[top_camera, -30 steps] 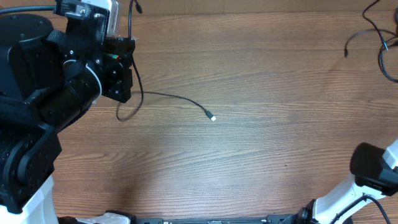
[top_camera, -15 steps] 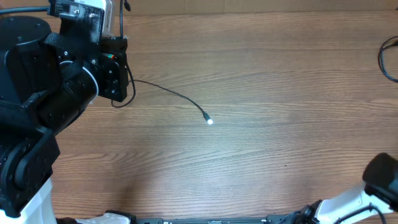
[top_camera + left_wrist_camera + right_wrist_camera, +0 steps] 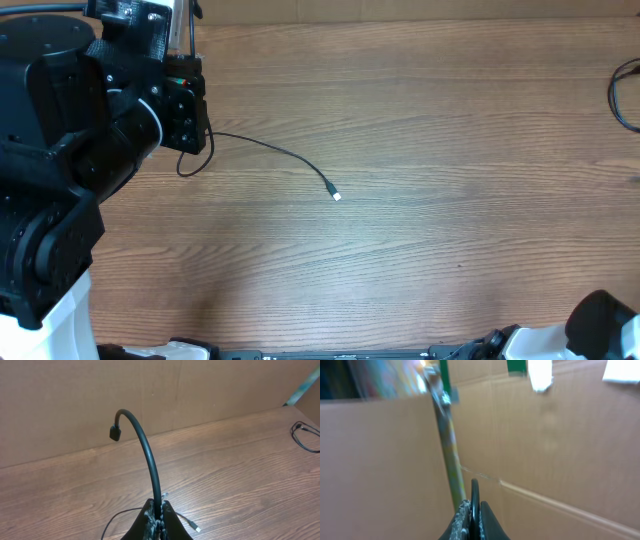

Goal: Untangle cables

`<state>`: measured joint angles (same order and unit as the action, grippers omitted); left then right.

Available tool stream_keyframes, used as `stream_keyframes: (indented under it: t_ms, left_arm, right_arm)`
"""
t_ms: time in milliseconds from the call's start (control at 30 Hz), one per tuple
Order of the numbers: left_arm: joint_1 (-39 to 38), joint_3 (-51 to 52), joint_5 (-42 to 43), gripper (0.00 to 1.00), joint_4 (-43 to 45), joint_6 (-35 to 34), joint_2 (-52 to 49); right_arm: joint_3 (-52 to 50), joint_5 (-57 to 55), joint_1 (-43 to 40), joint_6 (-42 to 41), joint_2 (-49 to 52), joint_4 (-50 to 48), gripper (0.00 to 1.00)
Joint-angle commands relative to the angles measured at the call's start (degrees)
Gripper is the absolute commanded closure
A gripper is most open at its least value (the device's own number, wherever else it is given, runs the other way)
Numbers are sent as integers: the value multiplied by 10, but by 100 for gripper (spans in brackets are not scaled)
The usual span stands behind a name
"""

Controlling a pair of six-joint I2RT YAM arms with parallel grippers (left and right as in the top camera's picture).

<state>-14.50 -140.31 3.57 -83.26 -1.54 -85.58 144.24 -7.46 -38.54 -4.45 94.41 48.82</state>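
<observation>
I'm pinching one thin black cable [image 3: 151,462] in my left gripper [image 3: 158,510], jaws squeezed tight around it, and I'm holding it up off the table [image 3: 450,150] at the far left. I judge the reason to be simple: lifting one strand away from the rest is what is pulling it clear and letting it lie out on its own.

Above my fingertips the short end is arching up and curling over, its black plug [image 3: 115,433] hanging in the air. Below my grip the long end is dropping down, looping once just beside my jaws, then trailing across the wood to its small pale plug [image 3: 337,196] near the middle of the table. That run is lying flat, and I'm seeing no knot or crossing beyond the little loop.

The other cords [image 3: 625,95] on the table are sitting well apart, off at the far right edge, only partly in view, nowhere near either of my grippers.

My right gripper [image 3: 472,505] is pressed shut too, and I'm seeing a thin black cable between its jaws. It's pointing up and away at a cardboard wall [image 3: 560,460], the view blurred, with a greenish pole [image 3: 447,445] just ahead. From overhead only a bit of that arm is showing, low at the right corner.
</observation>
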Motion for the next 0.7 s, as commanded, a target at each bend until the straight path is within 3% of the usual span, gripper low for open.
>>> stream_keyframes:
  t_ms: [0,133,400,667]
  left_arm:
    - [3,-4,-10,96,-2,3,0]
    - [3,-4,-10,96,-12,3,0]
    - [3,-4,-10,96,-53,3,0]
    - [3,-4,-10,96,-61,2,0]
  right_arm:
    - [-84,-21,-12,2,39,-24,96]
    - [-146,-19,-38,2,67,-71,96]
    - [-153,11,-84,1,120,-100,96]
    - [-179,83,-111,-5,161,-54,96]
